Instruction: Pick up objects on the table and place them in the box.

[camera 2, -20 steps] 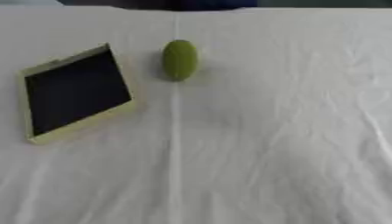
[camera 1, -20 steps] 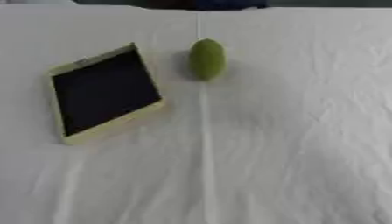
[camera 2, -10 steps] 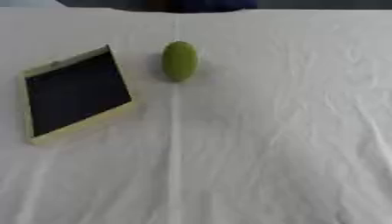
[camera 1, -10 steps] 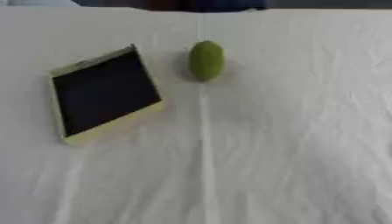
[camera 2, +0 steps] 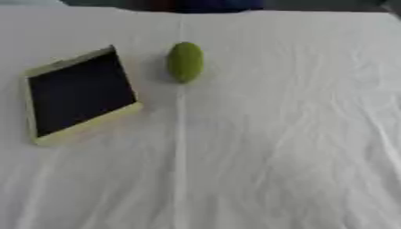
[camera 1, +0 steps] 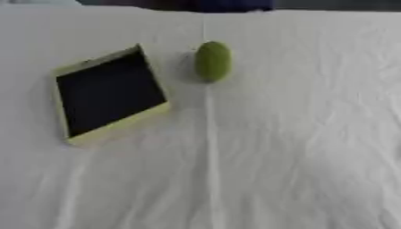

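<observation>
Nothing on the desk has moved since the earlier frame. Green oval object (camera 1: 212, 61) lies beside the box (camera 1: 109, 101) on the desk (camera 1: 297, 147). Only a bit of the right hand is visible, at the top right corner, so the hands' state cannot be told.

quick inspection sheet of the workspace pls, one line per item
Surface: white cloth, wrinkled, with a straight crease running toward the camera.
Job's things: box with yellow-green rim and dark inside, to the left, nothing visible in it; green oval object on the cloth to its right, apart from it.
Clutter: nothing seen.
Hands: a bit of the right one at the top right corner, the left is not in view.
Cables: nothing seen.
Surroundings: dark strip with a blue patch beyond the far edge; cannot tell what it is.
</observation>
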Tool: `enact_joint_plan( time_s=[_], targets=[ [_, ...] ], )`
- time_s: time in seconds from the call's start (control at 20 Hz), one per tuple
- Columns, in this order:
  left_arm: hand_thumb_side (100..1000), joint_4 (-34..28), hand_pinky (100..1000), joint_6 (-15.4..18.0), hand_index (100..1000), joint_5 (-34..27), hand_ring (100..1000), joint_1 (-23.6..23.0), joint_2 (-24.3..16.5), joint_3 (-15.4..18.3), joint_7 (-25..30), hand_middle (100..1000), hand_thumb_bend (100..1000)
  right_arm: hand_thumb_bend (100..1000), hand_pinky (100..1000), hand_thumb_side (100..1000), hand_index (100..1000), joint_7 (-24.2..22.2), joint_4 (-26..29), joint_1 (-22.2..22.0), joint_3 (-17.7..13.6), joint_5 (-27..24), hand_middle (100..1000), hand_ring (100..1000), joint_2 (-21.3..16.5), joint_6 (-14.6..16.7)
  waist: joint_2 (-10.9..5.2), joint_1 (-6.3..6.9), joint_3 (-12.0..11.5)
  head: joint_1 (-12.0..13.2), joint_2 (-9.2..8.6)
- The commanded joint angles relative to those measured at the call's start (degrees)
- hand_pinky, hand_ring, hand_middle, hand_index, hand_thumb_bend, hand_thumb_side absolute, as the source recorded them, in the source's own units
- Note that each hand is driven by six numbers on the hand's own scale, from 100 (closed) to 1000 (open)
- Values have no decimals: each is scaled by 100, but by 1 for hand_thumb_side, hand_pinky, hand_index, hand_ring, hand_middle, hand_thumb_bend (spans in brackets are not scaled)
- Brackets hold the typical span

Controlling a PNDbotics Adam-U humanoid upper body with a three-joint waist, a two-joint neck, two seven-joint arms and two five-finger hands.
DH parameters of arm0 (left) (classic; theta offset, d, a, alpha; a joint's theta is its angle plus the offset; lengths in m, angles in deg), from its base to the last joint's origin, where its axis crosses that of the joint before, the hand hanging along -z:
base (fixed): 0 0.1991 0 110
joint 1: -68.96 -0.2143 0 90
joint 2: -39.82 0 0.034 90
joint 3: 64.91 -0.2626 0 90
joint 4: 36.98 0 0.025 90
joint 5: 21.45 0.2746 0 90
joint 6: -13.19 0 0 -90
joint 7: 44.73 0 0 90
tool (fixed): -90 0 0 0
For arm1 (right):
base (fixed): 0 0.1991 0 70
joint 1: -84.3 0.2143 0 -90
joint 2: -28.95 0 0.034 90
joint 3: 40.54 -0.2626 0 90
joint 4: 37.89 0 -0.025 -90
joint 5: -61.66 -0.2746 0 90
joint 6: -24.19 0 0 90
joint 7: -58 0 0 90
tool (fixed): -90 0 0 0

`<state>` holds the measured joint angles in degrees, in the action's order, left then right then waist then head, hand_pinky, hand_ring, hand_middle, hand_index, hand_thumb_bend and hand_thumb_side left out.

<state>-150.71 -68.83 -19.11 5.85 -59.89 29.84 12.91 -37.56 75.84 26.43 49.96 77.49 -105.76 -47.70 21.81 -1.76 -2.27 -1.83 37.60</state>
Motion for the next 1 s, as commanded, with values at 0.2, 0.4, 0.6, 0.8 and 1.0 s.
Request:
enact_joint_plan(
  time_s=[0.2,0.4,0.6,0.8,1.0],
  targets=[
    [577,-86,772,-3,741,-33,740,72,-176,-21,57,617,206,458,833,331,918,-1029,87,416,476,553,882,886,-321,458,-152,-33,-33,-69,25],
    [578,-86,771,-6,740,-41,740,82,-175,-38,79,617,205,472,841,278,925,-1673,87,687,732,479,885,893,-246,587,-165,-54,-49,-105,28],
    [578,-86,771,-10,740,-48,740,83,-172,-47,92,617,204,478,846,222,931,-2136,87,1010,904,250,888,897,-101,532,-181,-63,-56,-147,29],
    [581,-86,771,-17,740,-53,740,77,-166,-52,100,617,202,462,848,200,934,-2541,87,1355,1099,24,888,898,94,300,-194,-68,-58,-194,49],
    [581,-86,771,-24,740,-59,741,77,-157,-59,111,618,201,447,850,170,936,-2822,-22,1746,1301,-160,887,898,362,-5,-208,-72,-58,-242,61]
  ],
)
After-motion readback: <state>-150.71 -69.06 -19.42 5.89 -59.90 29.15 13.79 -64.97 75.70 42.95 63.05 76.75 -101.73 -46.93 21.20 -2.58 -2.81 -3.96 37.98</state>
